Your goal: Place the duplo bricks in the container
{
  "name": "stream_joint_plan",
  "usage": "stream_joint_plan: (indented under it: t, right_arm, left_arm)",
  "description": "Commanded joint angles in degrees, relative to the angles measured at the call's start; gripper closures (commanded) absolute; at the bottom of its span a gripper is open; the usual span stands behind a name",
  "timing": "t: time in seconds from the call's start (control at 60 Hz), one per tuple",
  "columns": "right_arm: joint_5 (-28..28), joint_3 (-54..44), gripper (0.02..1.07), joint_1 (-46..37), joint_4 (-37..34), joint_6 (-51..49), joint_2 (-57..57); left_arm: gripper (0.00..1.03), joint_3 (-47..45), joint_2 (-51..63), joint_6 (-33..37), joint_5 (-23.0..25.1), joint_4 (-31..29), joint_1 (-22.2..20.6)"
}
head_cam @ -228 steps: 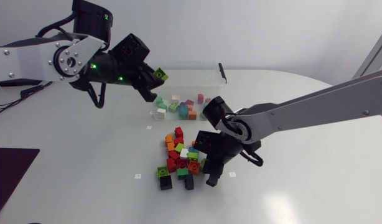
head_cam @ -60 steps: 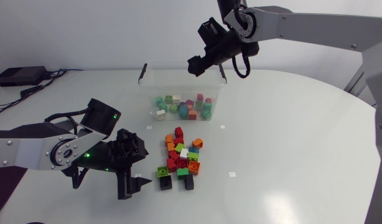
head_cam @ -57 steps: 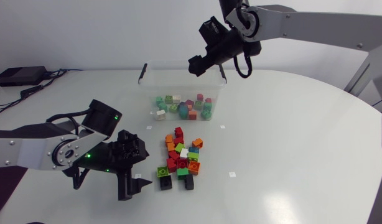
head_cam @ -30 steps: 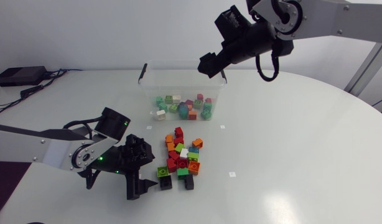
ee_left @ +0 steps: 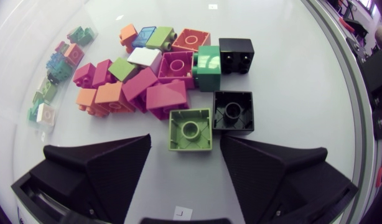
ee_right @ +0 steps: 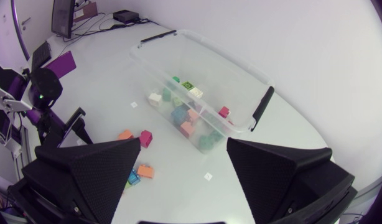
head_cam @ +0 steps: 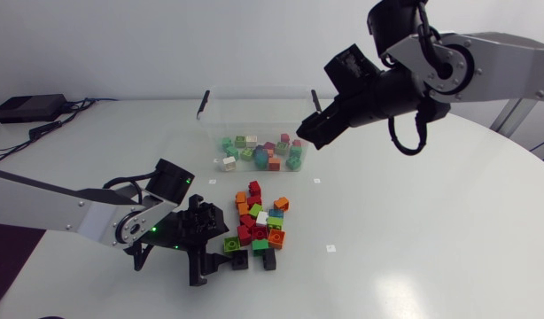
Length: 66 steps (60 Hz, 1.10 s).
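Two arms | left gripper (ee_left: pixel 185 146) low at pile (head_cam: pixel 259 221) edge on table, fingers wide, light-green brick (ee_left: pixel 190 129) partly between them, ungripped | risk: touching black brick (ee_left: pixel 234 112) snags or gets shoved on closing | right gripper (ee_right: pixel 183 149) wide, empty, near container (ee_right: pixel 203 56)

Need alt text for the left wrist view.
The left gripper is open, with a light green brick between its fingertips and neither finger touching it. A black brick sits beside it, and a pile of red, orange, white and green bricks lies just ahead.
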Motion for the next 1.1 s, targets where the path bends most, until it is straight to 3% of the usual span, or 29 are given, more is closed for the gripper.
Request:
stream_joint_plan:
  t: [0.0, 0.217, 0.483, 1.083]
  right_arm:
    - [-0.05, -4.56, 0.07, 1.5, 0.48, -0.45, -3.42]
    - [-0.05, -12.38, 0.07, 4.22, 0.66, -2.47, -5.88]
    - [2.41, -13.08, 0.07, 6.33, 1.8, -0.89, 1.24]
    - [9.53, 4.85, 0.1, 10.2, -5.4, 7.55, 24.27]
  left_arm:
    - [0.49, 0.49, 1.74, -0.67, 1.08, 0.41, -0.04]
    - [0.85, 0.4, 2.62, -1.19, 1.17, 1.46, -0.22]
    - [0.85, -2.06, -2.83, -0.93, 1.08, -0.12, 1.63]
    - [0.85, 2.6, -19.09, -0.31, 1.08, -9.26, 11.21]
